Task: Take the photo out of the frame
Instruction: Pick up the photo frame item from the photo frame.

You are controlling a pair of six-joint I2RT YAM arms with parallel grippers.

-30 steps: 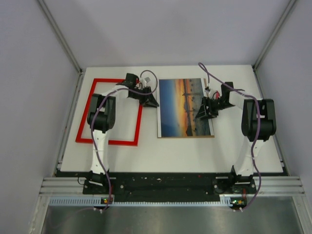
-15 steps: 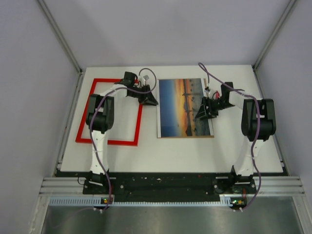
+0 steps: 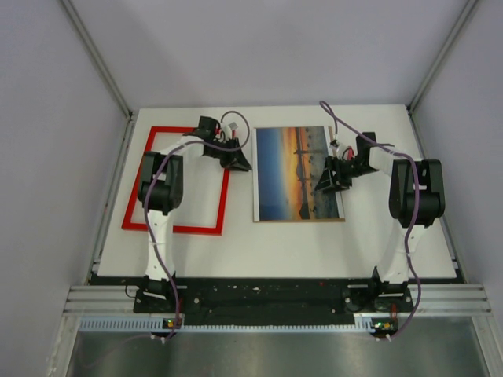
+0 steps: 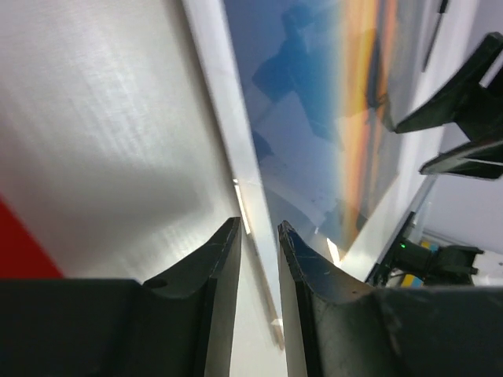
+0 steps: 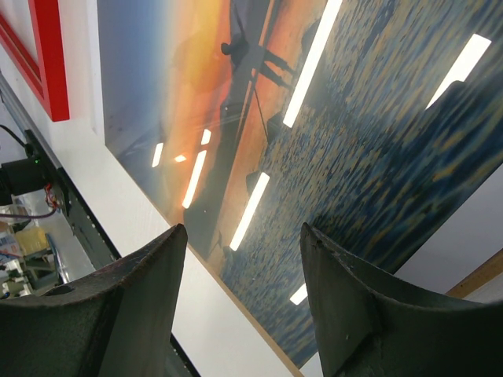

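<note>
- The red frame (image 3: 177,229) lies flat near the left edge of the worktop (image 3: 314,247). Only bare worktop is seen inside it, and the left arm is stretched over it.
- The left gripper (image 4: 258,228) is held low, just beside the left edge of the photo (image 3: 295,173). Its fingers are close together with only a thin gap. Nothing is seen between them.
- The photo is out of the frame. It lies flat in the middle of the worktop, a bit nearer the back edge, with the sunset side up. A thin brown board (image 5: 475,284) can be seen under it, peeking out along one edge.
- The right gripper (image 5: 244,228) hangs over the right part of the photo. Its fingers are spread wide and nothing is held.
- The job looks almost done. It seems that the photo is only left to be picked off the board.
- For that, the thin gap of the left fingers should be lined up with the photo's white edge.
- Only the paper should be pinched, not the board under it.
- The photo should be lifted slowly so that it is not bent or creased.
</note>
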